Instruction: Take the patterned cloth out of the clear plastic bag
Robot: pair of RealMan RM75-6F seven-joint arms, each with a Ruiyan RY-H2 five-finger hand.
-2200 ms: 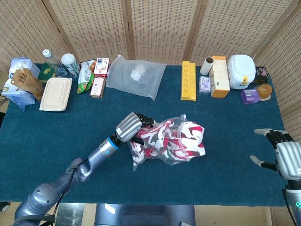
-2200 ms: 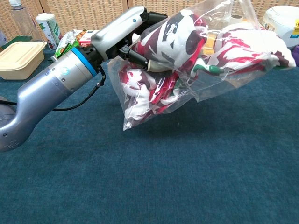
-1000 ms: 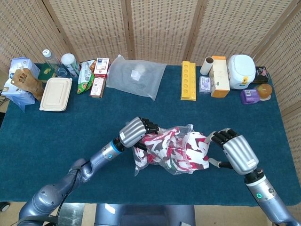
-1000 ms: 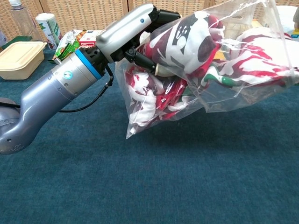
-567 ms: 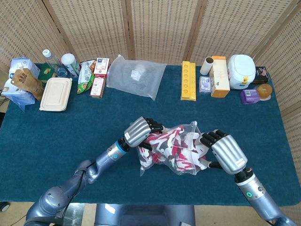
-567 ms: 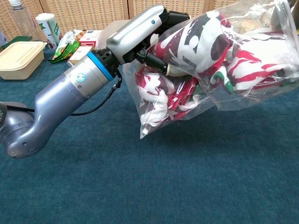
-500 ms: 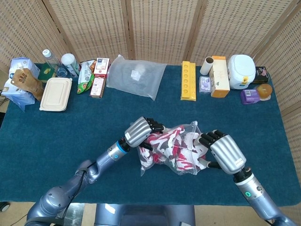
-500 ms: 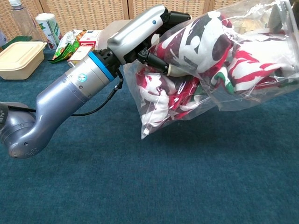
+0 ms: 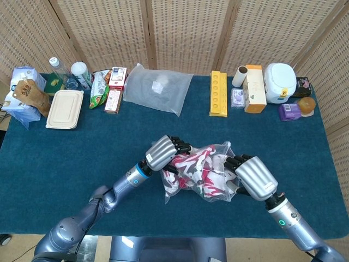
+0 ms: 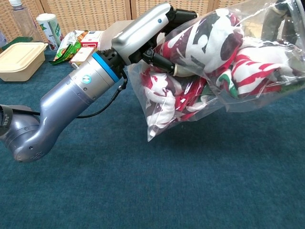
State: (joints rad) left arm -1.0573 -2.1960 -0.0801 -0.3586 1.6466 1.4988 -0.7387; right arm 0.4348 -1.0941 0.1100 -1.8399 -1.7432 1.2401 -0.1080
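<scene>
The clear plastic bag [image 9: 173, 190] hangs above the blue table [image 9: 65, 158] at front centre, stuffed with the red, white and dark patterned cloth [image 9: 197, 168]. My left hand [image 9: 163, 152] grips the bag's upper left end, fingers curled over plastic and cloth. In the chest view the left hand [image 10: 145, 29] holds the bag [image 10: 159, 119] with the cloth [image 10: 209, 45] bulging inside. My right hand [image 9: 253, 177] is against the bag's right end, fingers curled toward the cloth. The right hand [image 10: 279, 19] shows dimly through the plastic; its grip is unclear.
Along the table's back stand a beige lunch box [image 9: 64, 109], snack packs [image 9: 112, 87], a flat clear bag with grey contents [image 9: 155, 87], a yellow box [image 9: 218, 93], a tall carton [image 9: 254, 87] and a white appliance [image 9: 280, 82]. Bottles [image 9: 60, 71] stand at back left.
My right hand has come in from the table's right edge to the bag's right end and closed in on it. The left hand shifted the bag slightly right and up.
</scene>
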